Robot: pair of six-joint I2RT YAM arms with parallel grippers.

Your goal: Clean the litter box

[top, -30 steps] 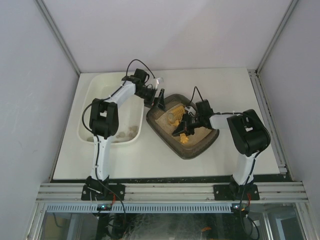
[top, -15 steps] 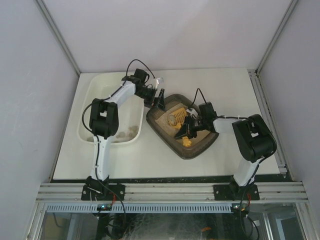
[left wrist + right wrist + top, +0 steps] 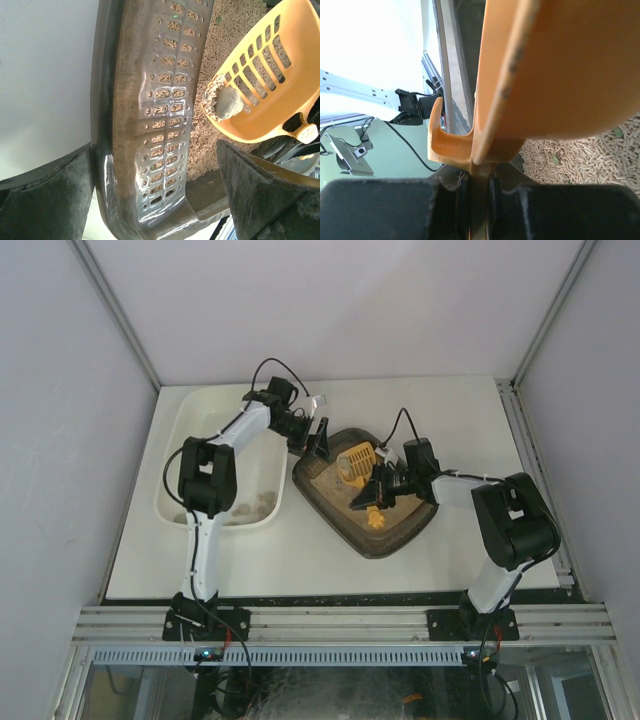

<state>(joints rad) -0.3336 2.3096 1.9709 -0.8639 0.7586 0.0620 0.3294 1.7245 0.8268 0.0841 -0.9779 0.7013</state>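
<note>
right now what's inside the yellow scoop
A grey clump and a few pellets sit at the lip of the yellow scoop. The rest of the bowl looks bare; its handle end shows past the right gripper.

The left arm is reaching forward with its elbow folded, the left gripper (image 3: 319, 440) straddling the litter box (image 3: 400, 540) rim, while the right arm is stretching low and leftward, the right gripper (image 3: 383, 484) pinching the orange scoop (image 3: 356, 459) by its handle.

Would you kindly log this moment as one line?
left gripper: astride litter box rim, grip unclear | right gripper: shut on yellow scoop | scoop: grey clump aboard
</note>
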